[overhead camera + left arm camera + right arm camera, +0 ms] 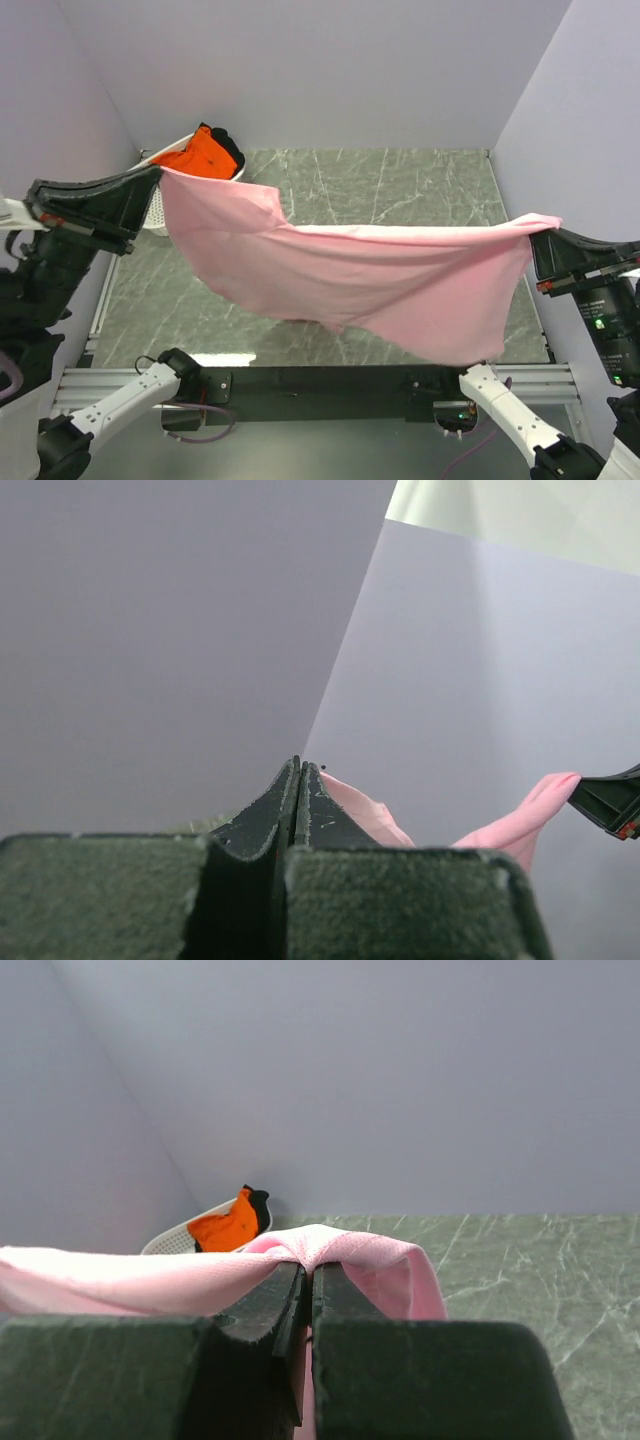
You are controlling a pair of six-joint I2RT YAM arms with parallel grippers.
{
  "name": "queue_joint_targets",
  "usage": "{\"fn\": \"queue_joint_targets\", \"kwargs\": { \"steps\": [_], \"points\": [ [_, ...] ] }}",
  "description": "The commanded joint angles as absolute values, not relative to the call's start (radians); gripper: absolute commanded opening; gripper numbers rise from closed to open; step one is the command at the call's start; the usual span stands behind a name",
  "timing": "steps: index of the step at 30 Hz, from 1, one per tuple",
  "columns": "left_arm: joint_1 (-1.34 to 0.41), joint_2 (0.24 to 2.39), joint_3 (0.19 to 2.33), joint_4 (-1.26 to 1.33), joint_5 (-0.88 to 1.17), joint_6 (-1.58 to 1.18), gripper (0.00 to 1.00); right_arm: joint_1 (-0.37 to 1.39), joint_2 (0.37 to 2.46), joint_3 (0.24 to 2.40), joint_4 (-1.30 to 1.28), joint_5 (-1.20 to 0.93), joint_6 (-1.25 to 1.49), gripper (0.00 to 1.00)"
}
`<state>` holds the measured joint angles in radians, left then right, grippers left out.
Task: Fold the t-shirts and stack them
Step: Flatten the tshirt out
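The light pink t-shirt [380, 275] hangs stretched in the air between both arms, sagging toward the table in the middle. My left gripper [155, 172] is shut on its left corner, high at the left wall; the pink cloth [365, 815] shows just past those fingertips. My right gripper [535, 240] is shut on the opposite corner at the right wall, with pink fabric [340, 1255] bunched over its tips. The orange t-shirt [200, 155] lies in the white basket [158, 210] at the back left, and the orange t-shirt [228, 1228] shows in the right wrist view too.
The green marble table [400, 185] lies beneath the hanging shirt. Lilac walls close in on the left, back and right. A black garment [228, 148] lies beside the orange shirt in the basket. A black rail [330, 385] runs along the near edge between the arm bases.
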<state>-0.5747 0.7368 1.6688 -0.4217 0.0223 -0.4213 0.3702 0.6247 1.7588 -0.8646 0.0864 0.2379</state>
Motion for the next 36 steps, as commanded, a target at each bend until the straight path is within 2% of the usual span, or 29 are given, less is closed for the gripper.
{"fn": "queue_joint_targets", "kwargs": {
  "steps": [1,8,13,18,19,22,24,28,33,36],
  "points": [
    [-0.574,0.772,1.610,-0.377,0.048,-0.436,0.01,0.368,0.606,1.737,-0.858,0.116,0.242,0.00],
    [-0.574,0.902,1.494,-0.347,-0.104,-0.394,0.01,0.371,0.698,1.462,-0.712,0.126,0.252,0.00],
    [-0.566,1.073,1.537,-0.325,-0.176,-0.344,0.00,0.367,0.839,1.410,-0.589,0.187,0.232,0.00],
    [-0.502,1.306,1.754,-0.324,-0.152,-0.292,0.00,0.289,1.041,1.589,-0.529,0.146,0.199,0.00],
    [-0.491,1.340,1.869,-0.331,-0.147,-0.272,0.00,0.247,1.108,1.632,-0.526,0.126,0.193,0.00],
    [-0.462,1.454,2.113,-0.380,-0.135,-0.226,0.00,0.195,1.246,1.899,-0.557,0.071,0.186,0.00],
    [-0.457,1.486,2.190,-0.361,-0.129,-0.189,0.00,0.172,1.319,2.027,-0.595,0.055,0.169,0.00],
    [-0.456,1.445,2.146,-0.287,-0.103,-0.152,0.01,0.172,1.329,2.053,-0.606,0.034,0.155,0.00],
    [-0.474,1.304,1.950,-0.244,-0.055,-0.131,0.01,0.172,1.176,1.878,-0.552,0.009,0.163,0.00],
    [-0.494,1.255,1.948,-0.262,-0.016,-0.153,0.01,0.172,1.067,1.780,-0.558,0.003,0.169,0.00]
  ]
}}
